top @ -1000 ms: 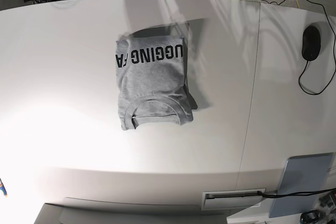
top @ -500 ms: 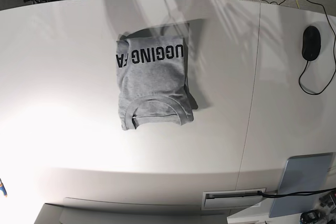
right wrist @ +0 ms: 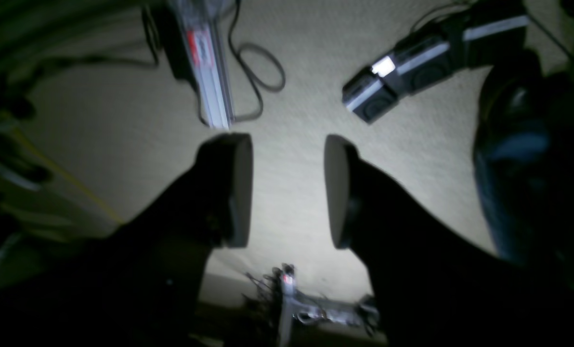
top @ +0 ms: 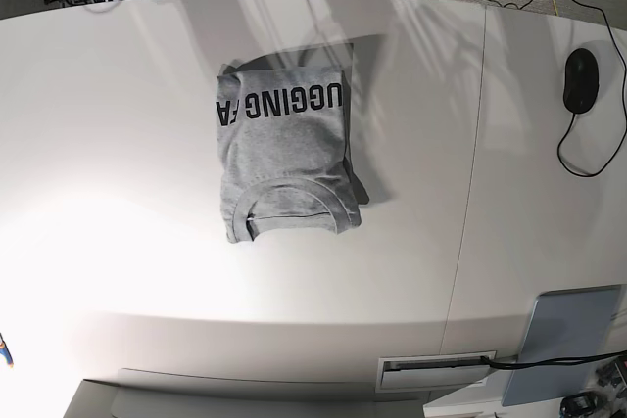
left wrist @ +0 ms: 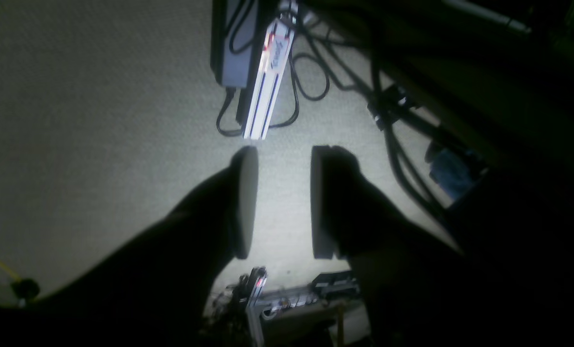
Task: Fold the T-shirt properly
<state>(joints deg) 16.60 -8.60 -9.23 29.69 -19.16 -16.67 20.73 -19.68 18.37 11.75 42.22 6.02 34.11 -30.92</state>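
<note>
While the T-shirt (top: 286, 155) lies folded into a compact grey rectangle on the white table (top: 127, 271), a little toward eleven o'clock of the table's middle in the base view, we find both arms well apart from it. Its ribbed collar sits at the six o'clock end of the fold, and a band of black block lettering runs across the twelve o'clock end, upside down to that camera. One edge of a lower layer peeks out along the three o'clock side. From the left wrist view we see the left gripper (left wrist: 280, 202) with its jaws parted by a moderate gap and nothing between them, only pale carpet (left wrist: 84, 120) below; a light aluminium bar (left wrist: 267, 82) with dark cables (left wrist: 311, 77) beside it lies at twelve o'clock of the jaws. From the right wrist view, which is blurred, the right gripper (right wrist: 287, 190) likewise has its jaws standing apart around nothing, over the same kind of carpet, with a similar bar (right wrist: 207, 62) at eleven o'clock and a dark boxy device (right wrist: 412, 62) at one o'clock. On the table at three o'clock from the shirt, well apart, rests a black computer mouse (top: 580, 80) with its cord looping below it, and a grey-blue flat panel (top: 568, 340) sits at five o'clock near the table's edge.
</note>
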